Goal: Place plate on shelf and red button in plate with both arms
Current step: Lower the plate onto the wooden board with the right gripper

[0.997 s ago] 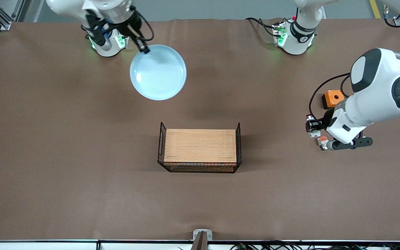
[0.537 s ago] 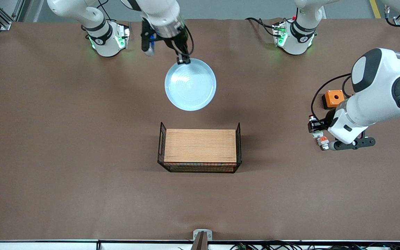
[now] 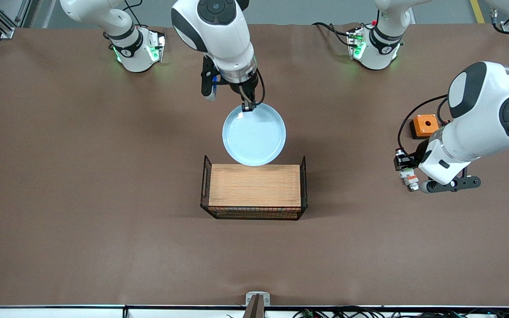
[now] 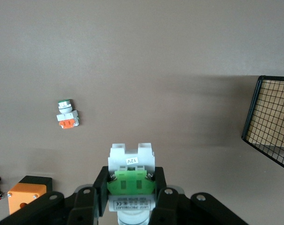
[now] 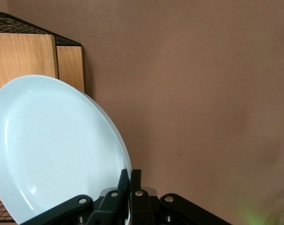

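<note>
Brown table (image 3: pixel 82 176); left wrist view alone shows green-capped button (image 4: pixel 66 114).

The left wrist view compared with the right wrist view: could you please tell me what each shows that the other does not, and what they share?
Only the left wrist view shows the left pincer shut on a button part with a green base, a second button lying on the table, and an orange box. Only the right wrist view shows the right pincer shut on the rim of the plate. Both show the wire basket with its wooden board and the brown table.
</note>
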Available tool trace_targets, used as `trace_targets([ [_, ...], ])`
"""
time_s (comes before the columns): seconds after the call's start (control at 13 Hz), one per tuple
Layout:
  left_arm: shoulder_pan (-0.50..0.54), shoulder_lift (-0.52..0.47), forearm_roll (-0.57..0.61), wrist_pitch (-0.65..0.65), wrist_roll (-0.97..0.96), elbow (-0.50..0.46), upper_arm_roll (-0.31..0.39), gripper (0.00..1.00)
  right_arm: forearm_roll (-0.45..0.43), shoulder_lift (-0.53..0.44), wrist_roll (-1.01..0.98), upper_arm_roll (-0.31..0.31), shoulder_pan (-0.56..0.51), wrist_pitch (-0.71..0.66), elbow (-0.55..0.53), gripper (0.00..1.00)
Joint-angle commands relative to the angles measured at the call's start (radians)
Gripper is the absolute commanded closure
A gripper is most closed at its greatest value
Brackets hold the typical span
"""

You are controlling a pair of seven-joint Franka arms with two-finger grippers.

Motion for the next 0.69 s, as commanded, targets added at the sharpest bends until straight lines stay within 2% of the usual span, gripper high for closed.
trace_targets([
  [0.0,0.012,0.01,-0.003,-0.01,-0.03,0.034,-0.002,1.0,-0.018,0.08,-0.013,0.002,-0.018,-0.023,0.086,0.98],
  [0.23,0.006,0.013,-0.003,-0.012,-0.038,0.046,-0.001,1.0,-0.075,0.12,-0.035,0.002,-0.023,0.029,0.086,0.98],
  [0.61,0.012,0.001,-0.008,-0.046,-0.025,0.035,-0.004,1.0,-0.084,0.191,-0.098,0.002,-0.039,0.129,0.086,0.98],
])
